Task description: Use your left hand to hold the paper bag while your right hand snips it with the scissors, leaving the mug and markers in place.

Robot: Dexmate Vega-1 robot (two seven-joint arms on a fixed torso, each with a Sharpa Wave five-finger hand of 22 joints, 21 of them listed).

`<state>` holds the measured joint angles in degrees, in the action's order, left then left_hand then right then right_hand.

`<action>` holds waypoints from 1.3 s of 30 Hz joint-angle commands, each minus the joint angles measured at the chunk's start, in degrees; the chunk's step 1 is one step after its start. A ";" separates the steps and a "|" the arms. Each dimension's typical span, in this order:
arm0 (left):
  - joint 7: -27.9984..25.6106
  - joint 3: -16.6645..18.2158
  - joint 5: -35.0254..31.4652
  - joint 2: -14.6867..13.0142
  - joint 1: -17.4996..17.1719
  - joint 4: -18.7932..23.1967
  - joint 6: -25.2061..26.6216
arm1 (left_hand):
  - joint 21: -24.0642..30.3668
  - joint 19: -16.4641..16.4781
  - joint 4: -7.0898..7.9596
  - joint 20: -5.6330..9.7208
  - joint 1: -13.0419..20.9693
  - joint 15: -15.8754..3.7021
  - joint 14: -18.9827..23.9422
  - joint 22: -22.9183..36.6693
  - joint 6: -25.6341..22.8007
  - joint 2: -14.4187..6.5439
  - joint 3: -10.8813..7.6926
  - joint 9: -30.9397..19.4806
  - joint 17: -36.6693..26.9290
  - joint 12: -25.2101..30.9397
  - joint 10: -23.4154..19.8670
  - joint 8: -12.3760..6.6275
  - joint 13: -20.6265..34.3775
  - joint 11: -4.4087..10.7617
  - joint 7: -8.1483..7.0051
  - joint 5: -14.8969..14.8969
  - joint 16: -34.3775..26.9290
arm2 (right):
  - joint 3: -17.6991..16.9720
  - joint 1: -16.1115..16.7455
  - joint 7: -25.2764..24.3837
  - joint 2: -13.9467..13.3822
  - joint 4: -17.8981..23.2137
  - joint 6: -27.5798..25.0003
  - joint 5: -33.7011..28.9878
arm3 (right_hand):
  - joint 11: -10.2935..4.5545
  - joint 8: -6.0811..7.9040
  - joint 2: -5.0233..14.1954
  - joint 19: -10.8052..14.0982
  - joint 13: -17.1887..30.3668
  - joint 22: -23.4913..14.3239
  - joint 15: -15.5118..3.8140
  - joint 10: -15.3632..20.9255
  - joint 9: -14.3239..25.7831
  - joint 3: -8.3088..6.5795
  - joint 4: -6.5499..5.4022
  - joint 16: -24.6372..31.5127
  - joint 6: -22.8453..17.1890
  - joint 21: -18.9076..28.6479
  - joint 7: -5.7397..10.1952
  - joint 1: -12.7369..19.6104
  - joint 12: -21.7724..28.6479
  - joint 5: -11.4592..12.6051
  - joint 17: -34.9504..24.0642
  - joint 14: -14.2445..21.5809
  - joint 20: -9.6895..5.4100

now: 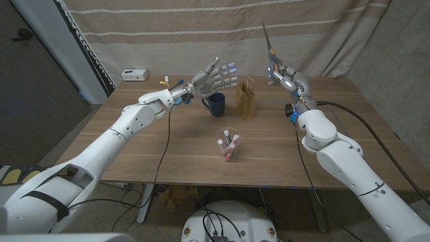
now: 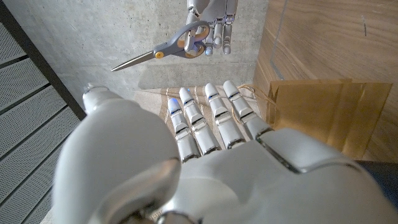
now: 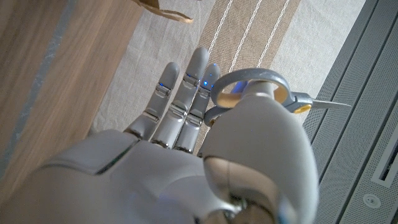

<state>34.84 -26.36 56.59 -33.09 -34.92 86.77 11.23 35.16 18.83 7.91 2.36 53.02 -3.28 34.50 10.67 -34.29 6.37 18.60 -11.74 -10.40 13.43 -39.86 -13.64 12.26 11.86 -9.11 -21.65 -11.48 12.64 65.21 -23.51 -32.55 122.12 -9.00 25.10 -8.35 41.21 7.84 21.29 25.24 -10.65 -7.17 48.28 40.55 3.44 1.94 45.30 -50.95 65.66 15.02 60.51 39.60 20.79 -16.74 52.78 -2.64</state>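
Right robot hand (image 1: 281,74) gripping scissors (image 1: 268,42), blades up; left robot hand (image 1: 216,78) spread, holding nothing, beside paper bag (image 1: 246,98) on counter (image 1: 161,154).

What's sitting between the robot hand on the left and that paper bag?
Nothing visible blocks it. The left robot hand hovers open above the blue mug, which stands beside the paper bag, not between them.

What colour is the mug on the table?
Dark blue. The mug shows best in the head view, beside the brown paper bag.
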 commanded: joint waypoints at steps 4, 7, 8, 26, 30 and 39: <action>0.12 0.04 0.77 0.25 0.24 -0.62 0.84 | -0.13 0.45 -0.27 6.55 0.14 -9.40 0.54 -0.03 -0.89 -0.59 -0.12 -0.02 -0.18 0.23 -0.55 0.15 -0.03 -0.08 0.03 -0.29 -0.06 | -1.48 0.15 3.29 -1.70 -1.27 0.92 12.83 | -1.47 32.04 0.93 3.67 3.07 -0.03 -6.20 5.37 15.32 -0.92 1.03 2.61 -18.47 0.94 -18.79 2.59 3.28 -0.89 -2.21 6.16 -3.33; 0.03 0.04 0.74 0.34 0.26 -0.77 0.85 | -0.18 0.50 -0.28 6.59 0.14 -9.40 0.54 -0.03 -1.00 -0.62 -0.13 -0.01 -0.18 0.20 -0.55 0.16 -0.04 -0.07 -0.07 -0.30 -0.05 | -1.54 0.17 3.56 -2.07 -1.39 1.11 14.50 | -1.60 33.69 0.66 3.85 6.40 -0.15 -6.13 5.56 17.75 -1.13 1.19 2.96 -17.82 1.08 -18.43 2.17 5.38 -1.72 -3.50 7.03 -3.45; 0.14 0.02 0.71 0.36 0.29 -0.82 0.81 | -0.22 0.47 -0.28 6.55 0.13 -9.40 0.55 -0.02 -0.97 -0.63 -0.13 -0.01 -0.18 0.18 -0.56 0.19 -0.04 -0.07 -0.07 -0.31 -0.05 | -1.50 0.38 3.15 -2.07 -1.21 1.26 14.70 | -1.47 34.15 0.59 4.06 7.41 -0.19 -6.07 5.67 18.60 -1.00 0.98 3.35 -17.50 1.20 -18.33 1.57 6.02 -2.02 -3.87 7.45 -3.48; -0.11 -0.11 0.44 0.15 0.21 -0.46 1.11 | -0.50 0.55 -0.30 6.56 0.08 -9.39 0.52 -0.01 -1.40 -0.82 -0.16 0.04 -0.18 0.28 -1.21 0.24 -0.06 -0.05 0.05 -0.39 -0.01 | -1.87 0.96 6.10 -5.25 -1.85 2.50 21.38 | -1.64 39.66 1.29 6.80 44.39 -0.51 -5.71 3.35 27.99 0.17 -1.87 15.96 -0.46 5.47 -9.07 -11.59 27.19 -4.78 -10.63 6.95 -5.78; -0.26 -0.09 0.46 0.15 0.21 -0.40 1.21 | -0.57 0.57 -0.30 6.56 0.06 -9.38 0.50 0.00 -1.56 -0.88 -0.17 0.05 -0.18 0.32 -1.46 0.23 -0.06 -0.04 0.06 -0.41 0.00 | -1.98 0.84 6.86 -5.84 -2.04 2.42 23.08 | -1.97 39.24 1.18 7.14 45.77 -0.59 -5.64 3.80 27.84 -0.11 -1.52 18.61 0.37 5.89 -8.77 -11.87 30.59 -4.72 -12.92 8.18 -5.93; -0.55 -0.04 0.54 0.06 0.24 -0.16 1.52 | -0.74 0.63 -0.30 6.53 0.02 -9.37 0.46 0.01 -1.76 -1.04 -0.20 0.08 -0.18 0.30 -1.70 0.29 -0.07 0.02 -0.02 -0.45 0.03 | -1.79 0.56 9.32 -6.71 -3.11 3.49 25.70 | -2.18 44.97 0.44 9.22 45.68 -0.78 -5.42 6.31 30.17 -0.18 -0.54 24.67 -5.32 7.89 -9.57 -12.57 38.51 -4.91 -16.92 10.79 -6.03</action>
<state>34.70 -26.46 57.03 -32.93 -34.69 86.32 12.34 34.53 18.82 7.66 2.36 53.03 -3.28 34.50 10.67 -35.42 5.91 18.35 -11.66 -10.42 13.43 -41.09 -13.30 11.97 12.05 -9.21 -21.65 -11.48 10.74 66.10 -16.50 -37.93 119.80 -6.19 47.33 -8.72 43.89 8.29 29.63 70.70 -11.07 -10.67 53.00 69.99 3.15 0.89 67.16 -48.61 72.79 11.71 48.69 75.66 15.85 -31.52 61.76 -2.90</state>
